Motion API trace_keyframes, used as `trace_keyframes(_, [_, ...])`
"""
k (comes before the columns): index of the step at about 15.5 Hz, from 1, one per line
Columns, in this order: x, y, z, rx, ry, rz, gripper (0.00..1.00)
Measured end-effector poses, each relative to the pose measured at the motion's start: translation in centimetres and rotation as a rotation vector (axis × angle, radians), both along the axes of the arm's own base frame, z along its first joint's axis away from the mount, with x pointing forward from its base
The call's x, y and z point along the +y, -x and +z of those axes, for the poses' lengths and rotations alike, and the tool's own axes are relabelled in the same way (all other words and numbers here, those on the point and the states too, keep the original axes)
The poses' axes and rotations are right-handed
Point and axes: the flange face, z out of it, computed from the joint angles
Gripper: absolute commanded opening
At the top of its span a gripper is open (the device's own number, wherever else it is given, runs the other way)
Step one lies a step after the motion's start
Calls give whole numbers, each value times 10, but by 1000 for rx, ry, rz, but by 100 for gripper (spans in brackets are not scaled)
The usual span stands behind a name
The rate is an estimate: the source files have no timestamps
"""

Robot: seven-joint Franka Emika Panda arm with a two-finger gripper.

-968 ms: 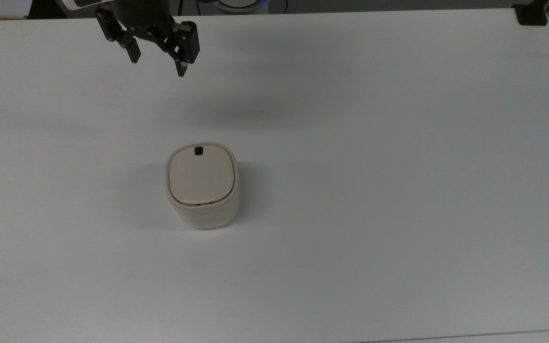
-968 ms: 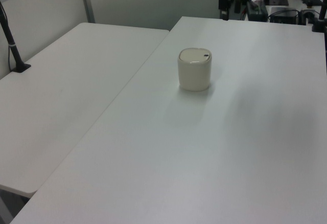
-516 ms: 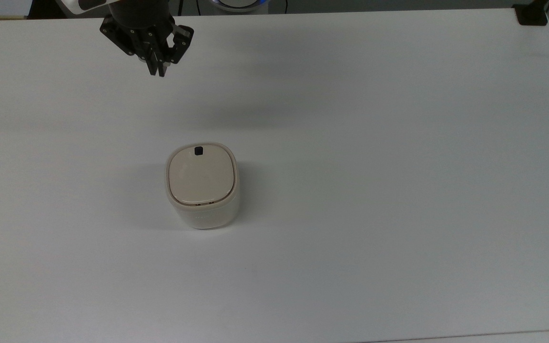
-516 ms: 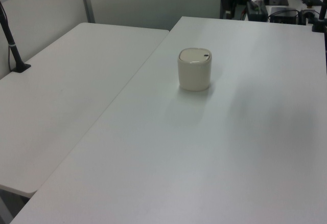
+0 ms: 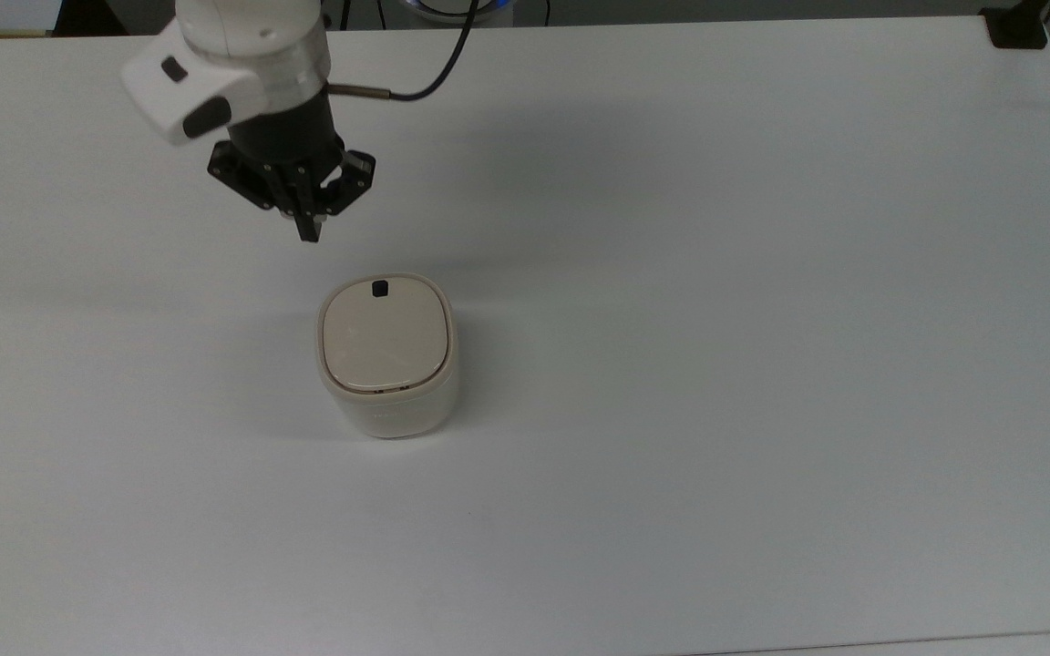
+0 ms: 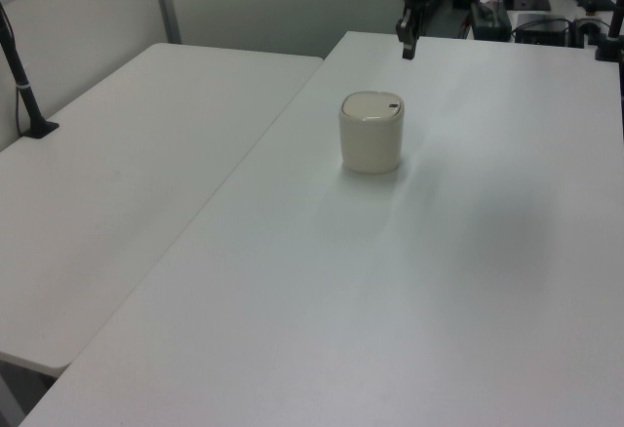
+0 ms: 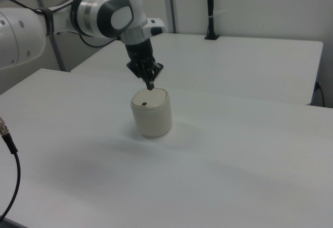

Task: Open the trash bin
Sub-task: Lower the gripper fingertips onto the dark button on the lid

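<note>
The trash bin [image 5: 387,357] is a small cream-white rounded-square tub standing upright on the white table, its flat beige lid down and a small black square mark [image 5: 379,289] near the lid's far edge in the top view. It also stands in the left view [image 6: 371,134] and the right view [image 7: 151,112]. My gripper [image 5: 308,234] hangs above the table just beyond the bin's marked edge, black fingers pressed together and pointing down, holding nothing. In the right view my gripper [image 7: 150,87] hovers a little above the lid's back rim. In the left view my gripper [image 6: 406,53] is behind the bin.
The white table [image 5: 716,319] spreads wide around the bin. A second white table [image 6: 127,183] adjoins it on the left view's left. A black clamp base [image 5: 1017,27] sits at the far right corner in the top view. A black cable [image 7: 10,150] hangs at the right view's left.
My gripper closed its fingers a second ago and has since come down and forward toward the bin's marked edge. The bin has not moved.
</note>
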Motion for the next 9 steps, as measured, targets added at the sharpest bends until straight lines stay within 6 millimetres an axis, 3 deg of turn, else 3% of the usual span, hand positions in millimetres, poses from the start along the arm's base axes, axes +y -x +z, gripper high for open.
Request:
trace_keyframes(5, [6,-13,-44,57,1,50,0])
trace_keyframes(9, [37,-20,-73,98,-2,99,0])
